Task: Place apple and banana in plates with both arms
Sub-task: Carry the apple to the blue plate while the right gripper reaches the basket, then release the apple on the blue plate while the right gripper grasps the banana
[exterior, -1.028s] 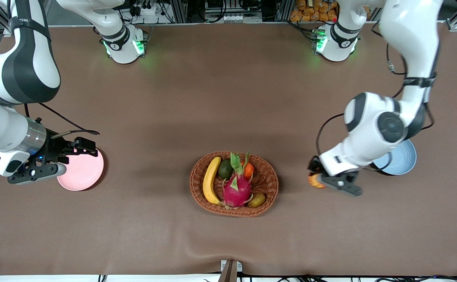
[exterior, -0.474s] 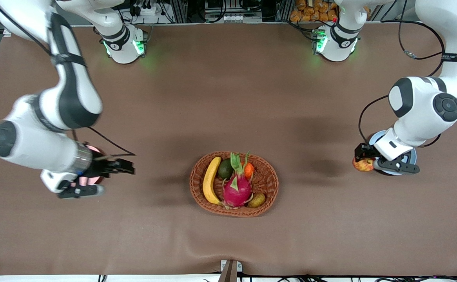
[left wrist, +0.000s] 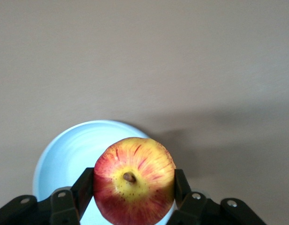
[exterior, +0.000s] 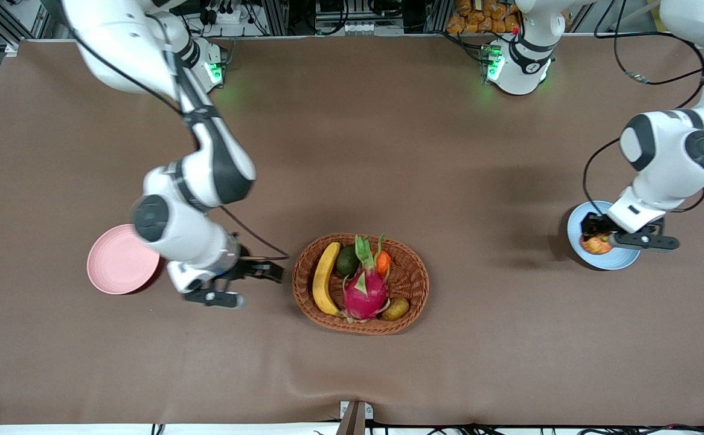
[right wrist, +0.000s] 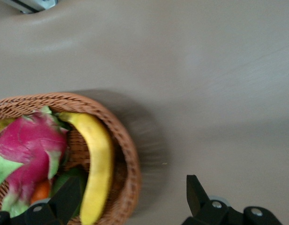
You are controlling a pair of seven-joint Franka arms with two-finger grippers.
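Left tool (exterior: 593, 235) grips the apple (left wrist: 134, 180) over the blue plate (left wrist: 64, 154): lower before releasing. Right tool (exterior: 249, 281), wide, nears the banana (exterior: 325, 278).

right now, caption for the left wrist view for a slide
Left gripper holds the apple over the light blue plate.

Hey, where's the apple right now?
The apple is clamped in the left gripper, over the light blue plate at the left arm's end of the table.

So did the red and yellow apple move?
Yes. The red and yellow apple, in the left tool, moved toward the left arm's end, now over the light blue plate.
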